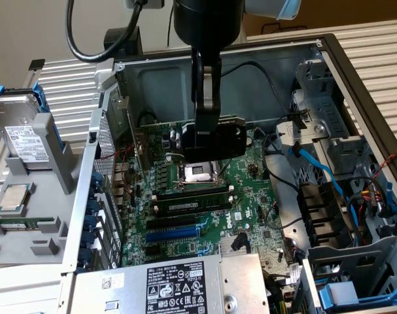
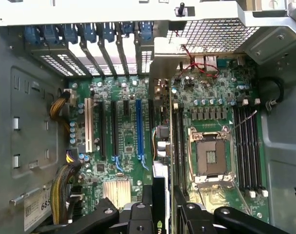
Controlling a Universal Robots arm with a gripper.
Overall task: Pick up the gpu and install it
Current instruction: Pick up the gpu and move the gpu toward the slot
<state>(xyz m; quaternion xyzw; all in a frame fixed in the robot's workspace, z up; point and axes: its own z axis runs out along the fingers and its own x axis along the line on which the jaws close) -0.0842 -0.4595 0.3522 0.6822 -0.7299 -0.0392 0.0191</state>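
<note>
My gripper (image 1: 206, 127) hangs inside the open computer case, shut on the gpu (image 1: 225, 137), a green card with a black cooler block. The card is held upright on edge above the large green motherboard (image 1: 254, 190), over the area of the empty CPU socket (image 1: 197, 171). In the wrist view the gpu (image 2: 160, 185) is seen edge-on between my fingers (image 2: 138, 217), its silver bracket (image 2: 162, 68) reaching toward the case's rear slot openings. The blue expansion slot (image 2: 139, 126) lies just to one side of the card's edge; in the exterior view the same slot (image 1: 175, 233) is nearer the camera than the card.
Memory sticks (image 1: 185, 206) sit in slots beside the socket. A power supply (image 1: 178, 281) fills the case's near side. Blue and black cables (image 1: 322, 170) and drive cages (image 1: 355, 261) crowd the exterior view's right. A hard drive (image 1: 21, 131) and a loose processor (image 1: 12, 198) rest outside on the exterior view's left.
</note>
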